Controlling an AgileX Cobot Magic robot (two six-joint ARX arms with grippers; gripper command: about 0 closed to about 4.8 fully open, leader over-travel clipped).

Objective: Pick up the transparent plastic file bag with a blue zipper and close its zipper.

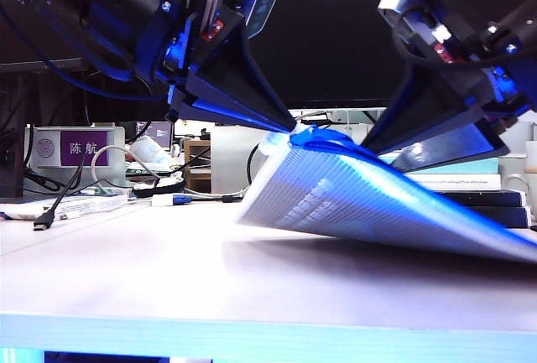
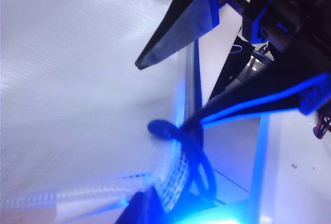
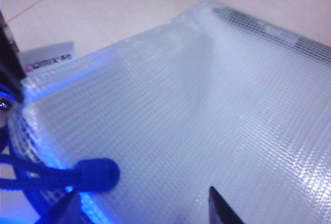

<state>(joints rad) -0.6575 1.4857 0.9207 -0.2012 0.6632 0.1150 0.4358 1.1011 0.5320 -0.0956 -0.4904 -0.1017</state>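
The file bag [image 1: 352, 199], translucent with a fine mesh, hangs tilted: one corner is lifted and the rest slopes down to the table [image 1: 168, 271]. My left gripper [image 1: 289, 128] comes in from the upper left and is shut on that raised corner of the file bag [image 2: 77, 89]. The blue zipper [image 2: 192, 79] runs along the edge, with its pull tab [image 3: 95, 175] and cord loop at the lifted end. My right gripper [image 3: 142, 208] stands open just above the file bag [image 3: 207, 120], right beside the pull tab and the left gripper, with nothing between its fingertips.
Stacked books [image 1: 470, 183] lie behind the bag at the right. At the back left are a labelled box [image 1: 75, 147] and loose cables [image 1: 50, 204]. A white printed label [image 3: 49, 58] pokes out past the bag's edge. The table's front edge [image 1: 252, 321] is close.
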